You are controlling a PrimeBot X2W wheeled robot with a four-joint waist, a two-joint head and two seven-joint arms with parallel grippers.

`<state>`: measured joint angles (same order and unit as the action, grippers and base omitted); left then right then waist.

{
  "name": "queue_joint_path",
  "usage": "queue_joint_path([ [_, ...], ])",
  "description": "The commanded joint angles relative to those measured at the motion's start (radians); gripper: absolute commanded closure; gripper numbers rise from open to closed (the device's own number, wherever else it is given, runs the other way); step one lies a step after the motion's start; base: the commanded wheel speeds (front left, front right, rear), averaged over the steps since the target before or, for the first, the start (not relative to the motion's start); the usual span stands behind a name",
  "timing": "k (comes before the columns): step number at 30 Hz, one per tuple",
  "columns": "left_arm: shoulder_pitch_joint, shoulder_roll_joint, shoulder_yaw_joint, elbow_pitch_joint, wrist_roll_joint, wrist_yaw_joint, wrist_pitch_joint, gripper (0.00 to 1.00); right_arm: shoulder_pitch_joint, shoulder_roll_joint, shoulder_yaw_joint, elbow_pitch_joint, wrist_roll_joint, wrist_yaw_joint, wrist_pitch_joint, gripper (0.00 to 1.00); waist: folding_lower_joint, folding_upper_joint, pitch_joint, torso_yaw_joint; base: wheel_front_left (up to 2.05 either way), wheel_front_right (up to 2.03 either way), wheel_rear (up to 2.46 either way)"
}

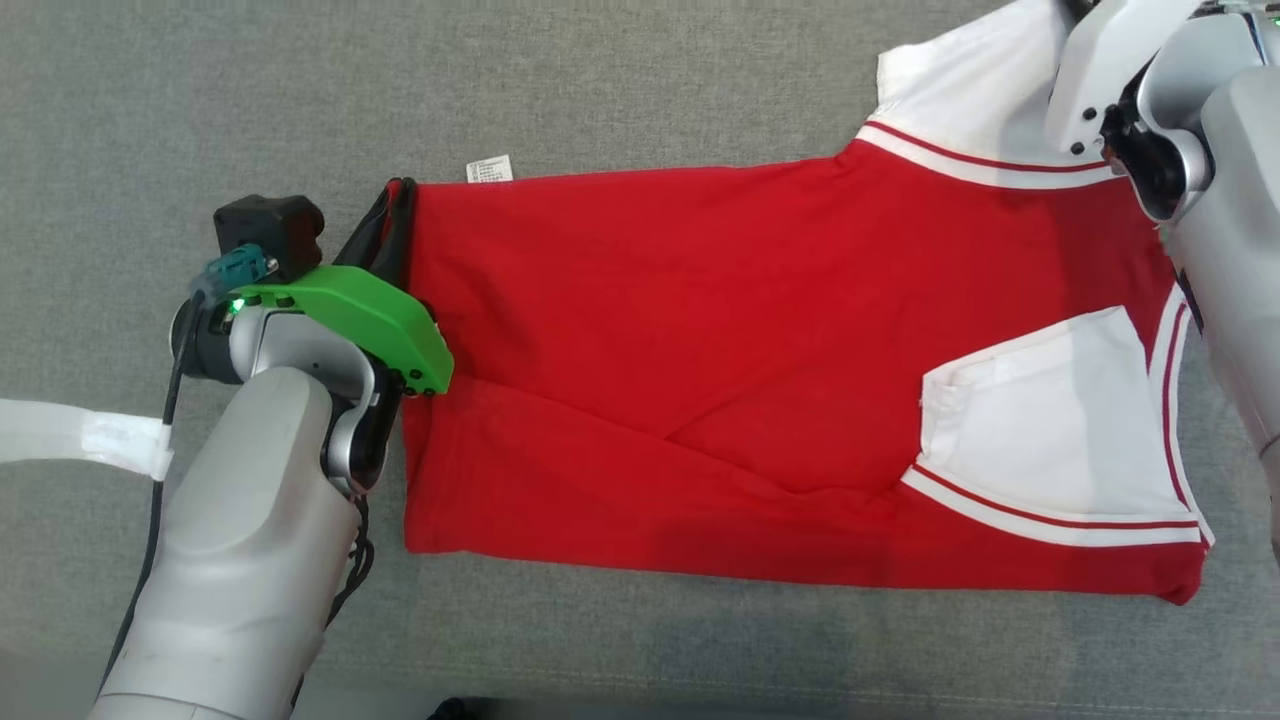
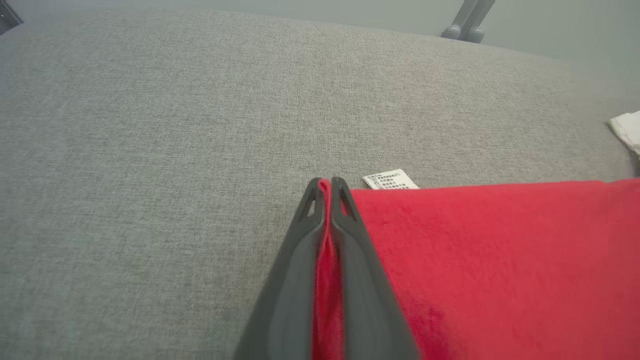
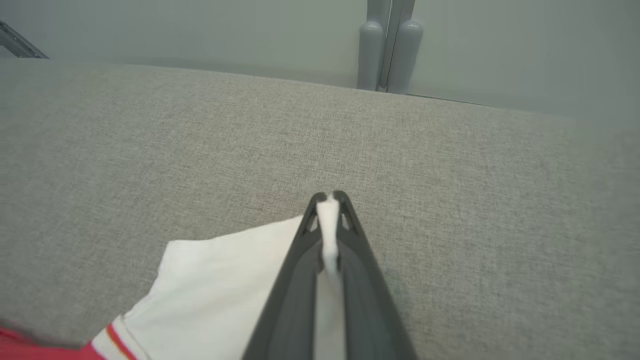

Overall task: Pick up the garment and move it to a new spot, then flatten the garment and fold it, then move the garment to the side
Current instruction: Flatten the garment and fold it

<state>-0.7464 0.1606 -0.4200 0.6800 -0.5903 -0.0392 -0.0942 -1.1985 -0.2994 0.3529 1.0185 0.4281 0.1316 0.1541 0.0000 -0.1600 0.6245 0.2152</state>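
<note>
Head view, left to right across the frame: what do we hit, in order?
White tape strip → left gripper → care label → garment, red body → folded-in white sleeve → right forearm.

Garment (image 1: 700, 330) lies flat across the table (image 1: 200, 100), hem left, sleeves right; left gripper (image 2: 325, 182) pinches its far left corner, label (image 1: 489, 168) just beside; right gripper (image 3: 330, 196) pinches the far sleeve (image 1: 960, 90); near sleeve (image 1: 1050, 420) folded onto the body.
</note>
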Motion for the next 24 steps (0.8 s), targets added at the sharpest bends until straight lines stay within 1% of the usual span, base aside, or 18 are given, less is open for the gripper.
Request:
queue_joint_path([
  [1,0.024,0.016,0.005,-0.009,-0.009,0.005,-0.009,1.00,0.035,-0.018,0.015,-0.033,0.036,-0.002,-0.013,1.00,0.0000,0.0000,-0.045,-0.039,0.00,0.00,0.00],
  [7,0.107,0.063,0.013,-0.070,-0.012,0.016,-0.021,1.00,0.178,-0.079,0.095,-0.223,0.162,-0.002,-0.051,1.00,0.0000,0.0000,-0.105,-0.091,0.00,0.00,0.00],
  [9,0.144,0.079,0.015,-0.102,-0.015,0.022,-0.018,1.00,0.232,-0.104,0.109,-0.286,0.185,-0.002,-0.065,1.00,0.0000,0.0000,-0.126,-0.106,0.00,0.00,0.00],
  [11,0.184,0.095,0.017,-0.141,-0.017,0.031,-0.015,1.00,0.293,-0.116,0.114,-0.346,0.216,-0.002,-0.080,1.00,0.0000,0.0000,-0.147,-0.119,0.00,0.00,0.00],
  [17,0.327,0.146,0.022,-0.275,-0.021,0.069,0.001,1.00,0.501,-0.142,0.091,-0.512,0.277,-0.002,-0.116,1.00,0.0000,0.0000,-0.213,-0.146,0.00,0.00,0.00],
  [24,0.487,0.193,0.021,-0.414,-0.030,0.123,0.034,1.00,0.737,-0.140,0.022,-0.671,0.283,-0.001,-0.123,1.00,0.0000,0.0000,-0.275,-0.166,0.00,0.00,0.00],
])
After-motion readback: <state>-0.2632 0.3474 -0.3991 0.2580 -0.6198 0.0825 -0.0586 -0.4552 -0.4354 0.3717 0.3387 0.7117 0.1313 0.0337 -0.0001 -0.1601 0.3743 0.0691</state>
